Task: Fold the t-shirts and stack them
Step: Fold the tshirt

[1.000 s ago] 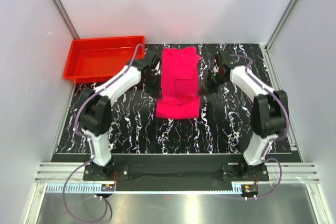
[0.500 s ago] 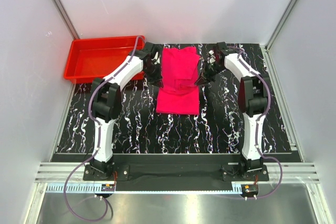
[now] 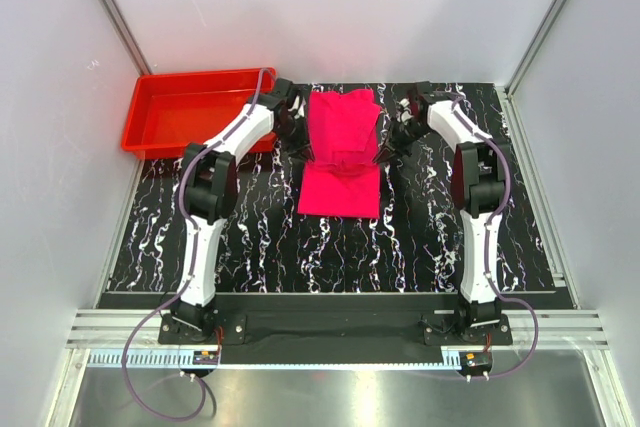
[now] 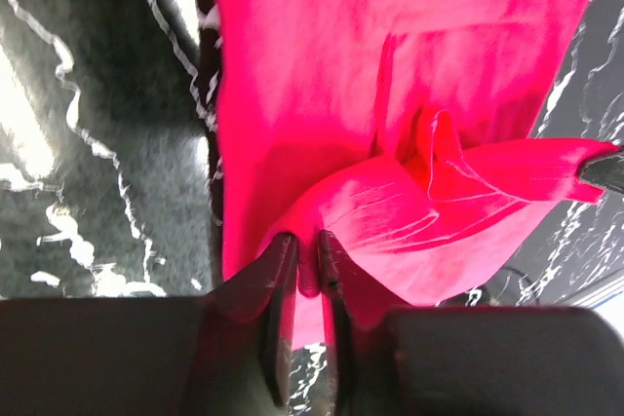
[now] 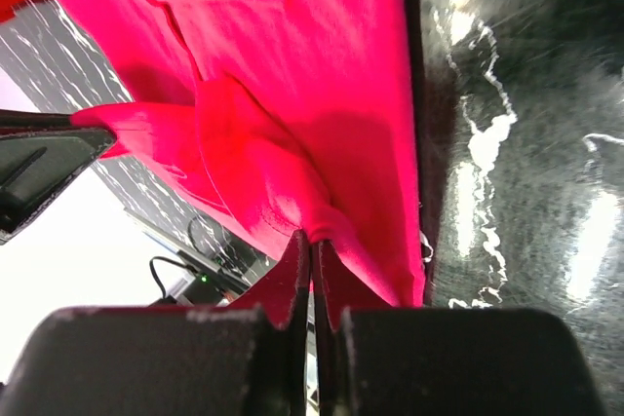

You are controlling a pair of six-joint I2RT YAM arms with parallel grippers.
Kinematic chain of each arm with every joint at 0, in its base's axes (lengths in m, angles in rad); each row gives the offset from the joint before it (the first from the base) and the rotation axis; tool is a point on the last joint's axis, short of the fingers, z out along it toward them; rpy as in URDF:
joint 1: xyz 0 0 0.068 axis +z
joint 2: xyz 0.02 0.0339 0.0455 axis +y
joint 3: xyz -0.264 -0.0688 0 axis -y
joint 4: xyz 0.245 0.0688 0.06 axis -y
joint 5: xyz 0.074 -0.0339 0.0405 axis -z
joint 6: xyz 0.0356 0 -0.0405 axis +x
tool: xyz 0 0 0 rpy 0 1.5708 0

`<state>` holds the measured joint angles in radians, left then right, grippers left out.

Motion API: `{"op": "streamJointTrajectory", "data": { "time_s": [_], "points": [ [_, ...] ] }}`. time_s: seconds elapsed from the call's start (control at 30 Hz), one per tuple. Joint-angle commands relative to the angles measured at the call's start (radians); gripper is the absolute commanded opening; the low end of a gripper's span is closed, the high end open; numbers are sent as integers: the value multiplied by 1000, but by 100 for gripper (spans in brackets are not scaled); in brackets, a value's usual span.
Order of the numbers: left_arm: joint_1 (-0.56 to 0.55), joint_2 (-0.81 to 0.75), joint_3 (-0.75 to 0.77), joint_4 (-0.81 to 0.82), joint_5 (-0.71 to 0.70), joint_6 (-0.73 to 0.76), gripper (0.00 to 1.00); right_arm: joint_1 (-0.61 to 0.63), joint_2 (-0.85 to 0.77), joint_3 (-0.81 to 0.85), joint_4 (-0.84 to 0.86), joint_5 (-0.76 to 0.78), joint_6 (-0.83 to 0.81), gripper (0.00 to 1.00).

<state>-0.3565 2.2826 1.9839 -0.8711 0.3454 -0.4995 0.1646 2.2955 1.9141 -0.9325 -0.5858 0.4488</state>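
Note:
The magenta-pink t-shirt (image 3: 341, 152) lies folded into a long strip at the table's far middle. My left gripper (image 3: 300, 139) is shut on the shirt's left edge, where a pinch of cloth (image 4: 308, 270) sits between the jaws. My right gripper (image 3: 385, 144) is shut on the shirt's right edge, where cloth (image 5: 322, 226) is gripped at the fingertips. Both hold the near part of the shirt lifted and doubled toward the far end. The shirt (image 4: 390, 65) fills the left wrist view, and the shirt (image 5: 273, 75) fills the right wrist view.
A red plastic tray (image 3: 192, 109) stands at the far left, just beside my left arm. The black marbled tabletop (image 3: 330, 247) spreads in front of the shirt. White walls close in the back and both sides.
Both grippers have moved away from me toward the far end, carrying the shirt's near edge over itself. The visible strip of shirt on the table is now shorter.

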Motion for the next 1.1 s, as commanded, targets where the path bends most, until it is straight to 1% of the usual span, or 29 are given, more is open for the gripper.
{"op": "streamJointTrajectory", "data": {
  "time_s": [0.0,0.07,0.1,0.13,0.17,0.2,0.23,0.27,0.3,0.33,0.4,0.43,0.5,0.53,0.57,0.6,0.63,0.67,0.7,0.73,0.77,0.8,0.83,0.9,0.93,1.07],
  "points": [
    [16,31,101,37,37,1,22,-19,28,77,14,18,-1,5],
    [24,44,118,37,14,-5,31,-23,57,115,49,20,1,9],
    [33,48,124,32,4,-13,35,-27,73,135,60,21,1,16],
    [37,45,137,34,-5,-16,43,-30,108,182,73,20,-1,23],
    [42,37,145,32,-31,-17,45,-37,131,215,77,14,5,32],
    [51,28,156,26,-51,-16,46,-43,159,252,77,-9,8,38],
    [53,17,170,23,-69,-14,48,-48,214,340,61,-17,14,45],
    [57,6,176,18,-103,-11,53,-51,246,396,46,-26,21,51],
    [62,-21,182,9,-117,-5,55,-56,277,460,20,-28,19,56],
    [63,-35,188,0,-135,2,55,-57,326,591,-50,-14,18,64],
    [65,-99,173,-3,-181,25,57,-59,338,675,-110,44,10,65],
    [65,-129,147,1,-181,35,58,-59,302,660,-136,67,10,65],
    [62,-208,48,18,-178,64,58,-56,227,553,-114,89,22,65],
    [63,-234,5,27,-169,73,58,-51,135,407,-59,87,27,64],
    [62,-262,-107,41,-137,82,58,-50,86,331,-31,89,33,62],
    [59,-297,-169,88,-109,97,58,-45,40,262,-7,87,34,62],
    [57,-351,-227,119,-76,104,58,-39,-38,144,27,77,33,62],
    [56,-377,-293,145,-10,107,58,-37,-75,87,38,66,24,62],
    [51,-400,-389,173,7,110,59,-36,-114,30,49,52,22,64],
    [48,-419,-446,194,26,116,64,-34,-180,-80,81,41,22,65],
    [45,-455,-492,211,52,122,68,-33,-209,-130,92,26,15,66],
    [45,-468,-535,239,63,130,69,-33,-237,-179,98,8,11,70],
    [45,-474,-604,247,81,128,70,-30,-282,-269,118,6,11,73],
    [45,-474,-658,288,145,106,71,-25,-326,-367,153,-21,10,76],
    [45,-472,-696,303,165,93,71,-22,-358,-459,191,-29,16,77],
    [42,-459,-750,368,188,35,73,-8,-435,-663,308,-62,74,80]
  ]
}}
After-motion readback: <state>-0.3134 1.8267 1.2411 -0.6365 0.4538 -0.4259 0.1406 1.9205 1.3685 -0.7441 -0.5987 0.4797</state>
